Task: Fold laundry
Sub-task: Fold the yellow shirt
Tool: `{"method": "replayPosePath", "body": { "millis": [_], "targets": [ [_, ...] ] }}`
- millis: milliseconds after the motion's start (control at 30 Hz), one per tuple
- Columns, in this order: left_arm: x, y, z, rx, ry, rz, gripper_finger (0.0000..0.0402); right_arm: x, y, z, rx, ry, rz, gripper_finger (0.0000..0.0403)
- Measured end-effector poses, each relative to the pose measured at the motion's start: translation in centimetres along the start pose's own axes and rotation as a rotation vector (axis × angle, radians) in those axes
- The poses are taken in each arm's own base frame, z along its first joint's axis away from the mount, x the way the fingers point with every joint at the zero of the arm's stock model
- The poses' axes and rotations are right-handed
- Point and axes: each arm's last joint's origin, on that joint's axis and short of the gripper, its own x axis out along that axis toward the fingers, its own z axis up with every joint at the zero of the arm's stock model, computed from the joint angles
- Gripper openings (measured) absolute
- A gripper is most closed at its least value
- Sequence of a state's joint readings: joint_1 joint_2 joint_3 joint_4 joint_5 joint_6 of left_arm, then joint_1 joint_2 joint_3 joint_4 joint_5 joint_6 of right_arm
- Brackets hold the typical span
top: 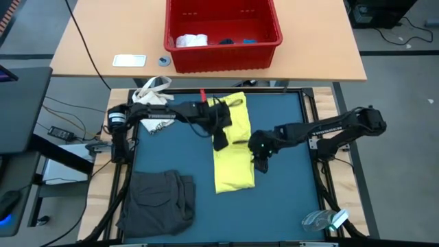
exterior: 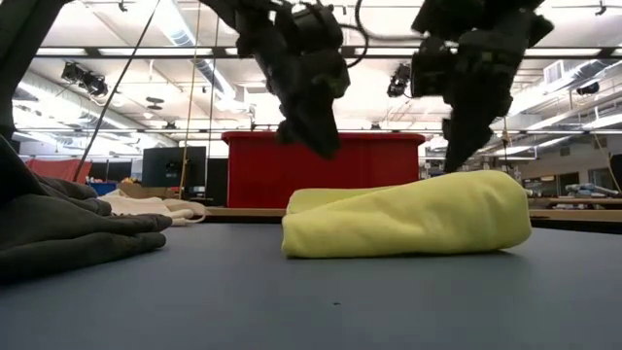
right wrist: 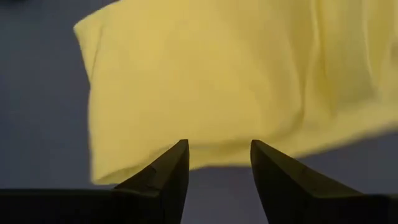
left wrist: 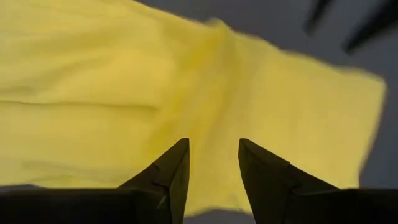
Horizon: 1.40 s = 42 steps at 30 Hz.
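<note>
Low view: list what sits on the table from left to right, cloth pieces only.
Dark grey garment → white cloth → folded yellow T-shirt.

Two dark, matte six-joint arms: the left arm (top: 161,115) has a silver cylindrical joint housing near its base, white lettering along one link and a small red part by the wrist. The right arm (top: 329,132) carries white lettering on its long link and a small green light near the wrist. Each arm ends in two black wedge-shaped fingers (left wrist: 169,180) tapering to blunt tips; black cables loop above the wrists.
</note>
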State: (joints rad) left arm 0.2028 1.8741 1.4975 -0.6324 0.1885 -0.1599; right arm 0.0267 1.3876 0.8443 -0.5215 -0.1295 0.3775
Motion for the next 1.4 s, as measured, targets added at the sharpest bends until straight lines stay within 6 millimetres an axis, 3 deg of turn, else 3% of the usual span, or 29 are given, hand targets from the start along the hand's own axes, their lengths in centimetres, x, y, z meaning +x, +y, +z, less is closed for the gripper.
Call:
{"method": "replayPosePath", "body": {
  "millis": [133, 267, 433, 600, 733, 867, 967, 1100, 1200, 1300, 1400],
  "targets": [
    [1.5, -3.1, -1.6, 0.130, 0.078, 0.005, 0.0141, 0.9, 2.1, -0.9, -0.281, -0.085, -0.040, 0.0177],
    [3.3, -6.0, -4.3, 0.152, 0.087, -0.038, 0.0141, 1.2, 4.5, -1.8, -0.420, -0.133, 0.024, 0.0178],
    [3.6, -10.7, -6.7, 0.170, -0.020, -0.069, 0.0141, 1.1, 7.7, -3.2, -0.628, -0.211, 0.037, 0.0186],
    [4.8, -15.4, -10.3, 0.333, -0.103, -0.050, 0.0142, 1.7, 9.6, -4.3, -0.758, -0.259, -0.021, 0.0210],
    [6.0, -16.9, -13.4, 0.344, -0.140, 0.060, 0.0152, 4.0, 9.9, -5.0, -0.761, -0.195, -0.037, 0.0235],
    [6.4, -17.0, -14.7, 0.341, -0.222, 0.102, 0.0183, 7.3, 9.5, -5.8, -0.692, -0.109, -0.086, 0.0252],
    [7.2, -16.7, -15.3, 0.286, -0.237, 0.052, 0.0211, 9.1, 9.0, -6.4, -0.539, -0.068, -0.145, 0.0249],
    [8.6, -16.8, -15.6, 0.280, -0.233, -0.032, 0.0227, 9.7, 9.2, -6.4, -0.366, -0.073, -0.134, 0.0215],
    [9.2, -17.3, -15.2, 0.278, -0.254, -0.044, 0.0217, 9.3, 9.7, -6.5, -0.309, -0.084, -0.109, 0.0169],
    [9.4, -17.6, -14.5, 0.184, -0.228, -0.041, 0.0178, 8.5, 10.1, -6.4, -0.262, -0.061, -0.032, 0.0108],
    [8.6, -18.2, -13.6, 0.083, -0.157, -0.073, 0.0105, 7.6, 10.5, -6.4, -0.198, 0.003, 0.096, 0.0038]
  ]
}}
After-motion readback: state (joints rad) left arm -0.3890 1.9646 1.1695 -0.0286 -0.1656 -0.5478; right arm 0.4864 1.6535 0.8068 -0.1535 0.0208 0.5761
